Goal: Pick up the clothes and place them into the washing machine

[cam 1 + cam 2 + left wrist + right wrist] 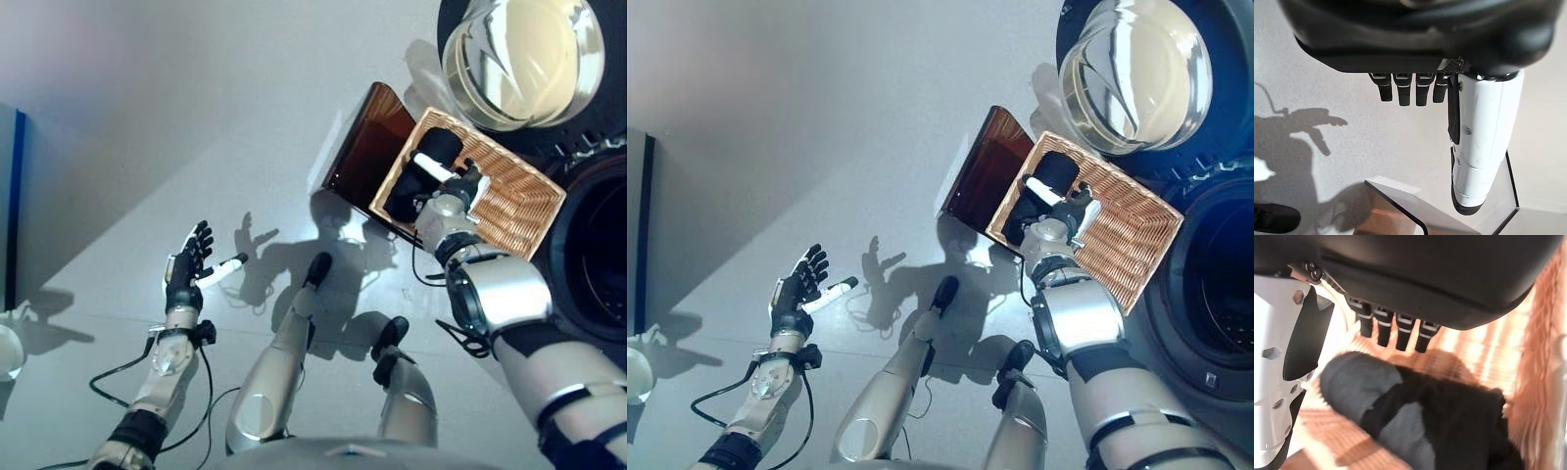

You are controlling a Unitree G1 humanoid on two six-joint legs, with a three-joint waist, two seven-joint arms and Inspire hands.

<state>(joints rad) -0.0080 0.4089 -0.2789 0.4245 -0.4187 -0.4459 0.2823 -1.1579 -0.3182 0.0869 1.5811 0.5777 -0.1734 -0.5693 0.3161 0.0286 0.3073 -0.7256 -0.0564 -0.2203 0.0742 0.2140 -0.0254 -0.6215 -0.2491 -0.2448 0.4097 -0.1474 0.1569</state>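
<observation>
Two hands spread open, right hand (pixel 1400 279) above dark clothes (pixel 1430 421) in wicker basket (pixel 519 201), left hand (pixel 186 266) empty

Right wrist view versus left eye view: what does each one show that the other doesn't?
Only the right wrist view shows the right hand from close above the dark clothes, fingers straight, not gripping. Only the left eye view shows the washing machine, its glass door and the open left hand. Both show the wicker basket.

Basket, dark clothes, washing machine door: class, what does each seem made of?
Basket: woven wicker or rattan, matte tan, visible weave. Dark clothes: soft black and grey fabric, folded and creased. Washing machine door: glossy clear glass or plastic bowl, showing reflections, in a dark rim.
</observation>
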